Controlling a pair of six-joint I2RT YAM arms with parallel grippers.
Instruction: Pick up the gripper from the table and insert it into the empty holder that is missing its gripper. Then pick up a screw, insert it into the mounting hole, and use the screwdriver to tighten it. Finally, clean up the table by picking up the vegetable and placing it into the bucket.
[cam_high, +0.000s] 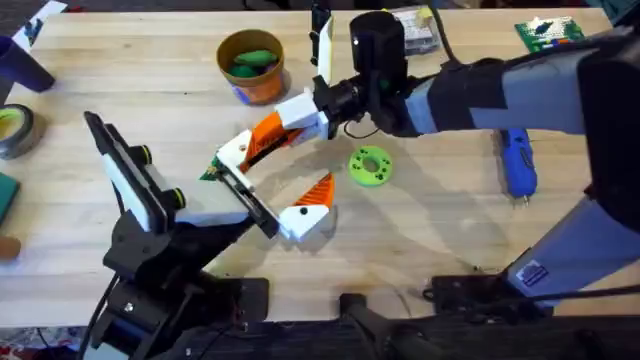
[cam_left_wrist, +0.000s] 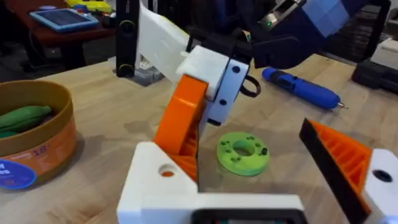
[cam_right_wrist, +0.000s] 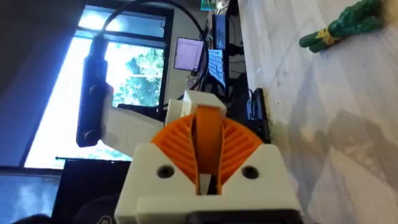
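The vegetable (cam_high: 208, 173), a dark green leafy piece, is lying on the wooden table (cam_high: 150, 90). How deeply the gripper is seating cannot be told, because its lower end is disappearing behind the empty holder.

The right gripper (cam_high: 292, 120) is clamping its white fingers with orange ribbed pads (cam_right_wrist: 239, 149) tightly on the gripper (cam_left_wrist: 180, 118), an orange ribbed wedge. It is holding the wedge tilted, with the lower end meeting the empty holder (cam_left_wrist: 155, 186), a white angular block. The mounting hole (cam_left_wrist: 166, 170) is showing round on the holder's face.

The left gripper (cam_high: 280, 175) is standing wide open, gripping nothing.

The screwdriver (cam_high: 518, 165), blue and stubby, is lying well apart near the right arm. The bucket (cam_high: 250, 85) is standing beyond, containing a smooth green pod (cam_high: 255, 58). A green ring (cam_high: 370, 166) is lying on the open table.
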